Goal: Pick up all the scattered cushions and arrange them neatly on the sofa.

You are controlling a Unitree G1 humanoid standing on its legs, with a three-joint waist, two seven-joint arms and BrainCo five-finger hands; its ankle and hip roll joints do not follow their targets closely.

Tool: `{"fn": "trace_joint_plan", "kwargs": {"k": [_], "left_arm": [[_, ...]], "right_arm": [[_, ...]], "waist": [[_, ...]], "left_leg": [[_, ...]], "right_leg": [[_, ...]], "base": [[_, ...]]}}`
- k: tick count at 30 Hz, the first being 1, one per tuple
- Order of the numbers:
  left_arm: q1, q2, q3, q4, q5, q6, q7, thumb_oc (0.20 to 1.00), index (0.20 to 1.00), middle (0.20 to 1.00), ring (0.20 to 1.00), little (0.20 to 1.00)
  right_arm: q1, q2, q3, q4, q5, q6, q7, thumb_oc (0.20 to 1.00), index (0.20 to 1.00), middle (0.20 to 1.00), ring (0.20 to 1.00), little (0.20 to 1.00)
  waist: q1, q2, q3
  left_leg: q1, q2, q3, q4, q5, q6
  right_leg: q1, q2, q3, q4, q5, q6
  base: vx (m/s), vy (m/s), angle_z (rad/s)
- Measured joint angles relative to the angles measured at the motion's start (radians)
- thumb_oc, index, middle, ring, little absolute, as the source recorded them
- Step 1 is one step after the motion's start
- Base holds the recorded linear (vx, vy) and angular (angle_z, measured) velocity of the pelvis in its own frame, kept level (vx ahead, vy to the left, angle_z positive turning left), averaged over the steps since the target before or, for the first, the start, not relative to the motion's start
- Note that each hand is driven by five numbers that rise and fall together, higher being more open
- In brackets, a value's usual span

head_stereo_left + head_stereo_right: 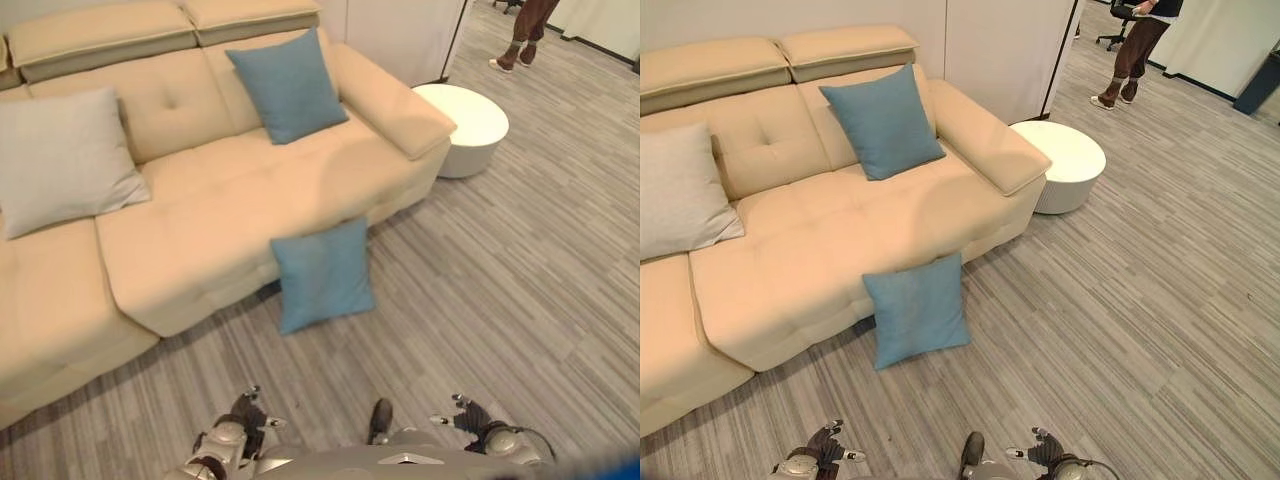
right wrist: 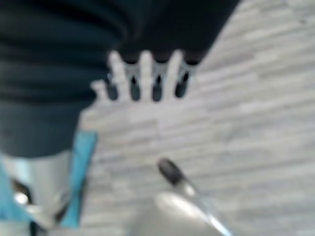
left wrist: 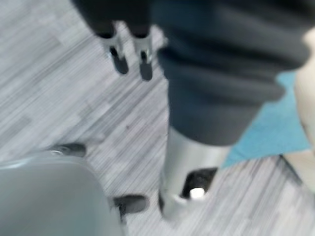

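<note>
Left eye view: blue cushion (image 1: 323, 275) leaning vs sofa (image 1: 200, 240).

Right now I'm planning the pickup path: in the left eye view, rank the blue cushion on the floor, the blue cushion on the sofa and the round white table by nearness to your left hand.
From the left hand:
1. Blue floor cushion, leaning on the sofa front.
2. Blue sofa cushion, against the backrest.
3. Round white table, beyond the sofa's armrest.

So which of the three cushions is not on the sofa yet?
The blue cushion standing on the floor, leaning on the sofa front. The other blue cushion and the grey cushion are on the seat.
</note>
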Motion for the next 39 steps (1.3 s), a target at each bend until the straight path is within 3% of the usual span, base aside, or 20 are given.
{"fn": "trace_joint_plan", "kwargs": {"k": [2, 4, 6, 7, 8, 11, 12, 13, 15, 18, 21, 24, 26, 29, 30, 34, 39], "left_arm": [[-0.012, 0.009, -0.002, -0.009, 0.0, -0.001, 0.0, 1.0, 1.0, 1.0, 1.0, 1.0], [-0.026, 0.007, -0.006, -0.022, 0.0, -0.006, 0.0, 1.0, 1.0, 1.0, 1.0, 1.0], [-0.036, 0.01, -0.016, -0.022, 0.001, -0.011, 0.0, 1.0, 1.0, 1.0, 1.0, 1.0], [-0.043, 0.009, -0.022, -0.021, 0.002, -0.01, 0.0, 1.0, 1.0, 1.0, 1.0, 1.0], [-0.045, 0.006, -0.022, -0.021, 0.002, -0.011, 0.0, 1.0, 1.0, 1.0, 1.0, 1.0], [-0.027, 0.01, -0.018, -0.021, 0.001, -0.012, 0.0, 1.0, 1.0, 1.0, 1.0, 1.0], [-0.001, 0.009, -0.02, -0.02, 0.002, -0.011, 0.0, 1.0, 1.0, 1.0, 1.0, 1.0], [0.006, 0.014, -0.018, -0.017, 0.002, -0.009, 0.0, 1.0, 1.0, 1.0, 1.0, 1.0], [0.019, 0.03, -0.018, -0.017, 0.003, -0.007, 0.0, 1.0, 1.0, 1.0, 1.0, 1.0], [0.01, 0.031, -0.02, -0.02, 0.003, 0.003, 0.0, 1.0, 1.0, 1.0, 1.0, 1.0], [-0.022, 0.037, -0.022, -0.021, 0.003, 0.004, 0.0, 1.0, 1.0, 1.0, 1.0, 1.0], [-0.037, 0.032, -0.029, -0.02, 0.003, 0.001, 0.0, 1.0, 1.0, 1.0, 1.0, 1.0], [-0.029, 0.03, -0.046, -0.021, 0.003, 0.0, 0.0, 1.0, 1.0, 1.0, 1.0, 1.0], [0.01, 0.03, -0.051, -0.021, 0.004, 0.0, 0.0, 1.0, 1.0, 1.0, 1.0, 1.0], [0.029, 0.029, -0.057, -0.021, 0.004, 0.0, 0.0, 1.0, 1.0, 1.0, 1.0, 1.0], [0.047, 0.025, -0.06, -0.026, 0.004, 0.0, 0.0, 1.0, 1.0, 1.0, 1.0, 1.0], [0.025, 0.021, -0.061, -0.092, 0.001, -0.005, 0.007, 1.0, 1.0, 1.0, 1.0, 1.0]], "right_arm": [[-0.001, 0.004, 0.021, 0.006, 0.0, -0.001, -0.001, 1.0, 1.0, 1.0, 1.0, 1.0], [0.002, 0.002, 0.018, 0.024, 0.002, 0.0, -0.007, 1.0, 1.0, 1.0, 1.0, 1.0], [0.006, 0.002, 0.021, 0.028, 0.002, 0.0, -0.008, 1.0, 1.0, 1.0, 1.0, 1.0], [0.006, 0.002, 0.021, 0.04, 0.002, 0.001, -0.008, 1.0, 1.0, 1.0, 1.0, 1.0], [0.002, 0.0, 0.019, 0.049, 0.002, 0.001, -0.008, 1.0, 1.0, 1.0, 1.0, 1.0], [0.008, 0.002, 0.015, 0.054, 0.002, 0.001, -0.012, 1.0, 1.0, 1.0, 1.0, 1.0], [0.023, -0.004, 0.013, 0.053, 0.002, -0.001, -0.014, 1.0, 1.0, 1.0, 1.0, 1.0], [0.026, 0.003, 0.013, 0.057, 0.002, 0.0, -0.016, 1.0, 1.0, 1.0, 1.0, 1.0], [0.037, 0.014, 0.014, 0.054, 0.001, -0.001, -0.015, 1.0, 1.0, 1.0, 1.0, 1.0], [0.026, 0.015, 0.014, 0.037, -0.002, -0.001, -0.013, 1.0, 1.0, 1.0, 1.0, 1.0], [0.016, 0.01, 0.014, 0.011, -0.002, -0.003, -0.011, 1.0, 1.0, 1.0, 1.0, 1.0], [0.013, 0.011, 0.014, 0.002, -0.002, -0.003, -0.006, 1.0, 1.0, 1.0, 1.0, 1.0], [0.003, 0.01, 0.015, -0.006, -0.002, -0.002, -0.006, 1.0, 1.0, 1.0, 1.0, 1.0], [0.017, 0.012, 0.015, -0.008, -0.002, -0.002, -0.005, 1.0, 1.0, 1.0, 1.0, 1.0], [0.025, 0.011, 0.015, -0.002, -0.002, -0.001, -0.006, 1.0, 1.0, 1.0, 1.0, 1.0], [0.029, 0.001, -0.004, -0.006, -0.002, -0.002, -0.008, 1.0, 1.0, 1.0, 1.0, 1.0], [0.025, -0.001, -0.026, -0.011, 0.0, -0.014, -0.026, 1.0, 1.0, 1.0, 1.0, 1.0]], "waist": [[0.004, -0.018, 0.014], [0.005, -0.019, 0.02], [0.006, -0.019, 0.039], [0.006, -0.016, 0.04], [0.009, 0.0, 0.047], [0.011, 0.013, 0.053], [0.01, 0.03, 0.037], [0.008, 0.015, 0.029], [0.01, -0.017, 0.01], [0.014, -0.002, 0.011], [0.003, 0.011, 0.019], [0.0, 0.02, 0.019], [-0.014, 0.022, 0.019], [-0.016, -0.003, 0.007], [-0.006, -0.007, 0.005], [0.008, 0.008, 0.003], [0.008, 0.013, 0.01]], "left_leg": [[-0.05, 0.043, 0.051, -0.032, 0.0, 0.012], [-0.115, 0.054, 0.081, -0.136, 0.008, 0.026], [-0.106, 0.03, 0.115, -0.361, 0.026, 0.047], [-0.101, 0.019, 0.126, -0.492, 0.061, 0.051], [-0.077, -0.002, 0.138, -0.672, 0.136, 0.04], [-0.064, 0.012, 0.209, -0.695, 0.188, 0.058], [-0.034, 0.012, 0.211, -0.705, 0.231, 0.097], [-0.014, -0.004, 0.209, -0.713, 0.258, 0.153], [0.033, -0.047, 0.218, -0.756, 0.25, 0.176], [0.129, -0.065, 0.211, -0.812, 0.226, 0.209], [0.175, -0.069, 0.177, -0.824, 0.205, 0.219], [0.199, -0.07, 0.144, -0.824, 0.184, 0.212], [0.209, -0.071, 0.114, -0.825, 0.172, 0.203], [0.213, -0.082, 0.075, -0.826, 0.155, 0.192], [0.225, -0.079, 0.05, -0.82, 0.153, 0.17], [0.212, -0.035, 0.016, -0.795, 0.137, 0.128], [0.187, -0.012, -0.028, -0.767, 0.125, 0.096]], "right_leg": [[0.049, 0.005, -0.019, -0.005, -0.053, -0.013], [0.073, 0.01, -0.031, -0.006, -0.086, -0.009], [0.102, 0.01, -0.054, -0.005, -0.115, 0.008], [0.113, 0.013, -0.059, -0.006, -0.13, 0.021], [0.135, 0.024, -0.071, -0.005, -0.14, 0.038], [0.19, 0.043, -0.084, -0.005, -0.179, 0.07], [0.223, 0.057, -0.073, 0.001, -0.209, 0.098], [0.241, 0.04, -0.065, 0.011, -0.229, 0.116], [0.234, -0.005, -0.054, 0.069, -0.253, 0.137], [0.162, -0.073, -0.043, 0.309, -0.314, 0.194], [0.038, -0.088, 0.016, 0.484, -0.33, 0.209], [-0.06, -0.082, 0.103, 0.452, -0.325, 0.205], [-0.12, -0.081, 0.163, 0.306, -0.271, 0.209], [-0.143, -0.097, 0.169, 0.237, -0.159, 0.2], [-0.108, -0.092, 0.165, 0.189, -0.081, 0.177], [-0.029, -0.039, 0.119, 0.069, -0.029, 0.131], [0.008, -0.011, 0.064, 0.009, -0.022, 0.115]], "base": [[0.17, -0.043, 0.18], [0.25, 0.006, 0.24], [0.25, 0.049, 0.26], [0.26, 0.086, 0.27], [0.27, 0.101, 0.18], [0.19, 0.089, 0.01], [0.21, 0.118, -0.04], [0.21, 0.131, -0.13], [0.13, 0.111, -0.12], [0.13, 0.116, -0.01], [0.09, 0.012, 0.31], [0.09, -0.059, 0.42], [0.06, -0.071, 0.59], [0.04, -0.087, 0.44], [0.04, -0.109, 0.41], [0.03, -0.098, 0.25], [-0.06, -0.074, 0.29]]}}
